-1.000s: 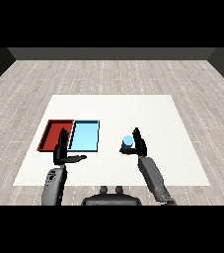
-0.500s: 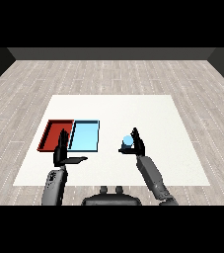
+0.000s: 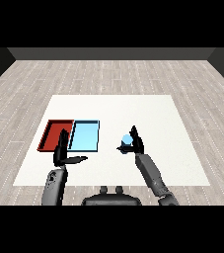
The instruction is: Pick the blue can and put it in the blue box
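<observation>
While the right hand has crept closer since a second ago, I log its fingers now curling round the blue can, standing on the surface right of the blue tray. Left hand idle, fingers straight. Grasp nearly set; lift comes next.

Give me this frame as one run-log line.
phase: grasp | right hand: at blue can, fingers round it | can: on table, right of blue tray | left hand: open, holding nothing | blue tray: no can
</observation>
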